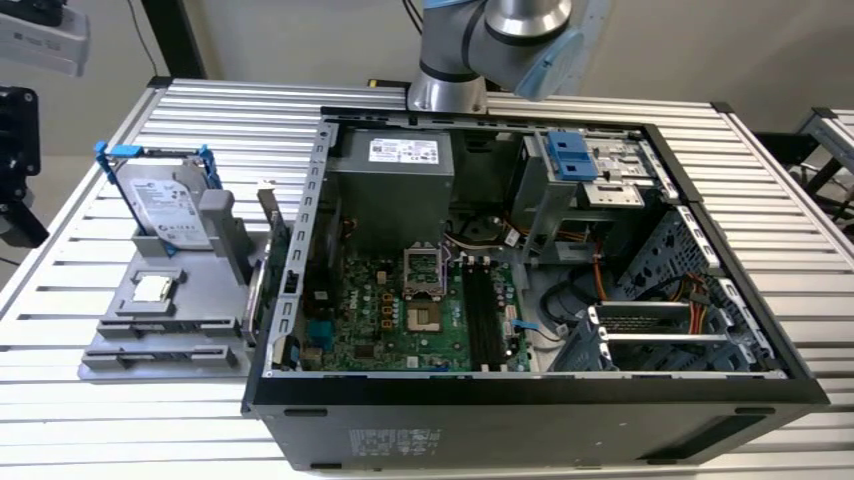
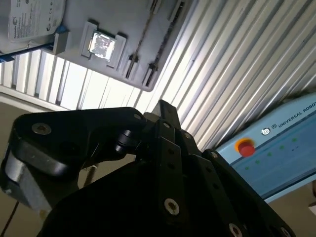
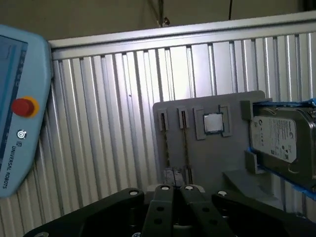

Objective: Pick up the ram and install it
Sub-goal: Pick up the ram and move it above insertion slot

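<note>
Hanging over the ribbed aluminium table (image 1: 80, 420), the black linkage gripper (image 3: 178, 195) looks down on the grey moulded parts fixture (image 3: 212, 158), which shows in both wrist views. It is closed, and nothing shows in its grasp.

The fixture sits on the exterior view's left, just beside the open black computer case (image 1: 534, 410). It gives each part its own seat, presumably so that pick positions repeat:
- the silver hard drive in a blue frame (image 1: 167, 205) is propped upright at the far end;
- the small square silver chip (image 1: 151, 288) lies flat in a recess;
- two narrow grooves at the near end each carry a thin dark line.

My judgement is that one line is the ram (image 3: 186, 145), standing on edge so its long side is offered to a pinch. I cannot tell which groove.

The case lies on its side, so the green motherboard (image 1: 387, 320) faces up. Its long black slots (image 1: 483, 320) look unfilled, so the ram is not yet installed.

A blue teach pendant with a red button (image 3: 19, 108) rests on the table, well apart from the fixture.
</note>
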`<state>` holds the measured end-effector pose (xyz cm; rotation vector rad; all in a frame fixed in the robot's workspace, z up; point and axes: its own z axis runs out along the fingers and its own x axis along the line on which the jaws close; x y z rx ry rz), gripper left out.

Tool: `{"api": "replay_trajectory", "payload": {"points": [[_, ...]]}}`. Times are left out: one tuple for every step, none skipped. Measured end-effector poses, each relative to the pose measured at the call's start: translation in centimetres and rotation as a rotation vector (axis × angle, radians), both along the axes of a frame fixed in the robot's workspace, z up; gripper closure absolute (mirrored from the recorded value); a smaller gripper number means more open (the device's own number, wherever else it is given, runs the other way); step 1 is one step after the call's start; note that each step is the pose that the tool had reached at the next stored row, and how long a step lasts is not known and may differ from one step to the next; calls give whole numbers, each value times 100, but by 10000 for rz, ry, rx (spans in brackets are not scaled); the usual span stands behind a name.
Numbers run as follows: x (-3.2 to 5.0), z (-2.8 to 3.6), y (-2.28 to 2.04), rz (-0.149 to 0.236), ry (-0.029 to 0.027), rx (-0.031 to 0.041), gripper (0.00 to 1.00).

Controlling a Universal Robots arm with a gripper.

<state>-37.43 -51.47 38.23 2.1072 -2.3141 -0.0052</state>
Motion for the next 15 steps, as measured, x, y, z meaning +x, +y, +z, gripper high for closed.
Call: {"api": "replay_trajectory", "payload": {"points": [[0, -3, 1, 164, -1, 0, 100], [0, -6, 2, 320, -1, 1, 100], [0, -9, 3, 446, -2, 2, 100], [0, -11, 3, 549, -2, 2, 100], [0, -13, 4, 644, -1, 1, 100], [0, -15, 5, 738, 0, 0, 100], [0, -17, 5, 831, 1, 0, 100], [0, -19, 6, 911, 1, 0, 100], [0, -22, 6, 966, 1, 2, 100], [0, -26, 6, 1013, 0, 8, 100], [0, -30, 6, 1063, 0, 13, 100], [0, -33, 6, 1107, -1, 15, 100], [0, -37, 7, 1162, -1, 17, 100], [0, -39, 7, 1221, 0, 17, 100], [1, -42, 7, 1278, 0, 18, 100]]}}
